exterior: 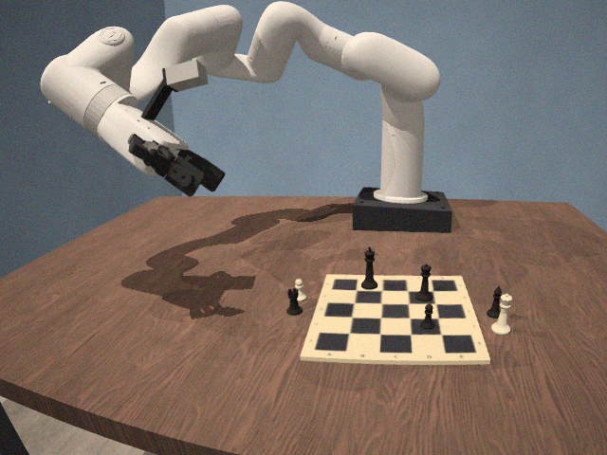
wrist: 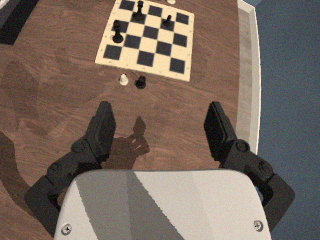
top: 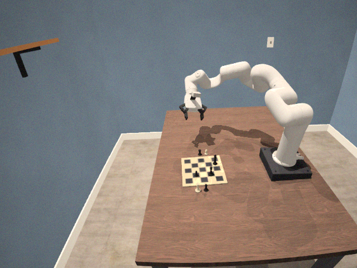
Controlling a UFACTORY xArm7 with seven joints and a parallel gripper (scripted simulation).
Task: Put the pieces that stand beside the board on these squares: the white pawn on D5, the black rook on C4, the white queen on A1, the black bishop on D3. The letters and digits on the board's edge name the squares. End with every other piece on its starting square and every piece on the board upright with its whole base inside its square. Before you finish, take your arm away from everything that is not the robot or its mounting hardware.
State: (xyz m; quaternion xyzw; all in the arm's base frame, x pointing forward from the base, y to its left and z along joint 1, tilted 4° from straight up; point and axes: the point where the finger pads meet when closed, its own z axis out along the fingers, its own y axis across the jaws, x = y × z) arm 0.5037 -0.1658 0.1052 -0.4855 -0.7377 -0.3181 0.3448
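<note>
The white pawn (top: 206, 152) (exterior: 300, 290) (wrist: 123, 79) and black rook (top: 199, 152) (exterior: 293, 302) (wrist: 140, 82) stand beside the A edge of the board (top: 211, 180) (exterior: 364, 342) (wrist: 161, 62). The white queen (top: 197, 188) (exterior: 501, 318) and black bishop (top: 206, 188) (exterior: 496, 304) stand beside the E edge. The black king (top: 215, 160) (exterior: 369, 274) stands on B5, the black queen (top: 211, 171) (exterior: 424, 286) on D4, the black pawn (top: 196, 173) (exterior: 428, 318) on D2. My gripper (top: 193, 118) (exterior: 203, 188) (wrist: 160, 113) is open and empty, high above the table beyond the A edge, and tilted.
The arm's dark base (top: 291, 175) (exterior: 401, 216) stands on the wooden table (top: 245, 219) (exterior: 147, 353), beyond the board's far edge in the exterior view. The pawn and rook stand close together, as do the white queen and bishop.
</note>
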